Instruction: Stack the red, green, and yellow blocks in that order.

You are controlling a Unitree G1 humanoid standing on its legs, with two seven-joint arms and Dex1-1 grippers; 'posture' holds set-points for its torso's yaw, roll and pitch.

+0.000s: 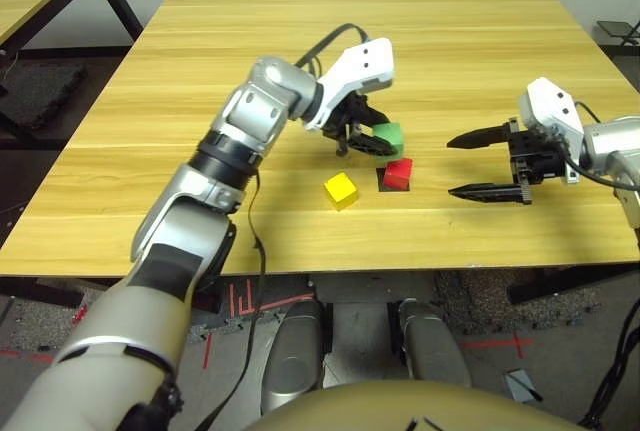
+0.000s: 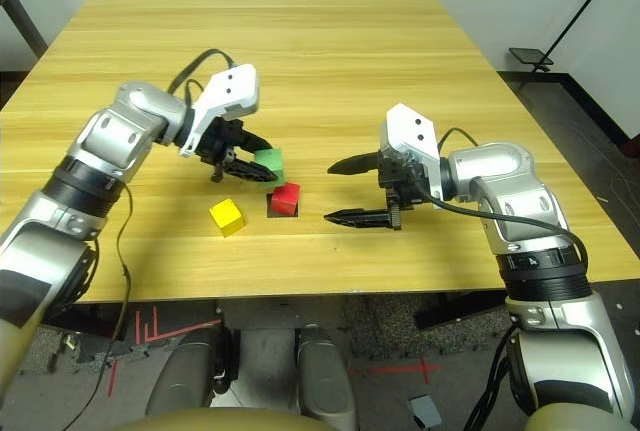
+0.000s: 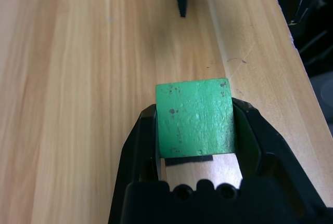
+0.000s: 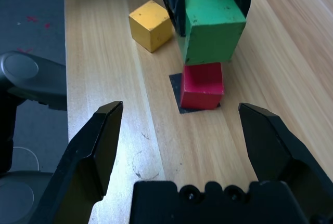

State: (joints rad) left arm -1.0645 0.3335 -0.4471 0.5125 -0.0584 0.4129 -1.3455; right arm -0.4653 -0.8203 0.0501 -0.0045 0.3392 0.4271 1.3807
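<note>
My left gripper (image 3: 195,125): closed on green block (image 3: 195,117), held above red block (image 4: 202,86) | my right gripper (image 4: 182,135): wide, empty | yellow block (image 4: 151,25) beside left gripper, unstacked | stack: unbuilt

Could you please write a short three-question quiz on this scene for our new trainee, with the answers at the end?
1. Multiple choice: which block does the left gripper hold? a) red b) green c) yellow
2. True or false: the right gripper is closed around a block.
3. Fill in the blank: the block resting on the black square patch is ____.

Key:
1. b, the green block is between that gripper's fingers.
2. False, its fingers stand open with nothing between them.
3. Red; the red block sits on the patch, while the yellow block lies off it.
</note>
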